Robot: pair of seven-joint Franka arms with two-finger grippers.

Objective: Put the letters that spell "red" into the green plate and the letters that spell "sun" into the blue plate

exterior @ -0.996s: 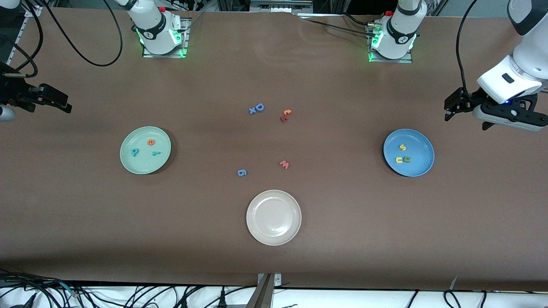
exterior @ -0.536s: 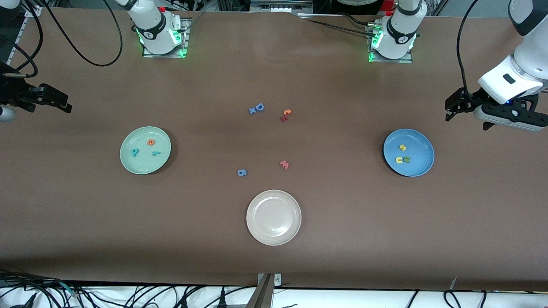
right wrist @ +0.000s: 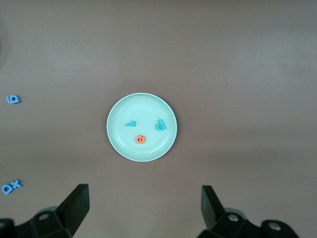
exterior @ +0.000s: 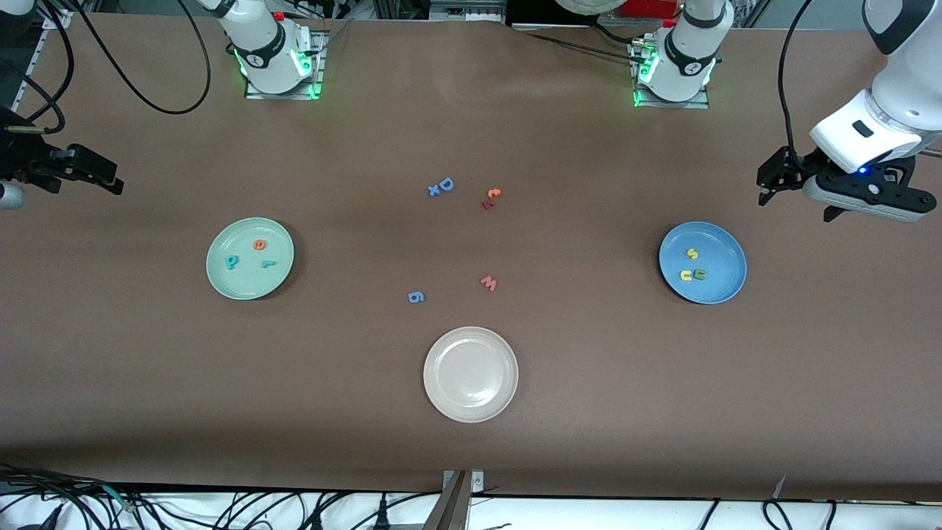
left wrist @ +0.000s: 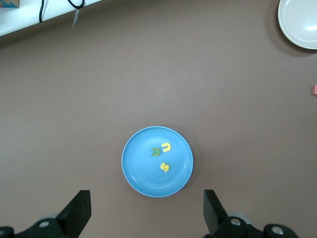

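Note:
The green plate holds an orange e, a teal d and a small teal r. The blue plate holds a yellow s, a yellow u and a green n. My left gripper hangs open and empty over bare table at the left arm's end; its wrist view shows the blue plate between its spread fingers. My right gripper hangs open and empty at the right arm's end, with the green plate in its wrist view.
An empty beige-white plate sits near the front camera's edge. Loose on the middle of the table lie a blue D with x, a red and orange letter pair, a red-pink w and a blue 6.
The left arm has stayed nearly in place, still open. The right arm, the plates and the letters have not moved.

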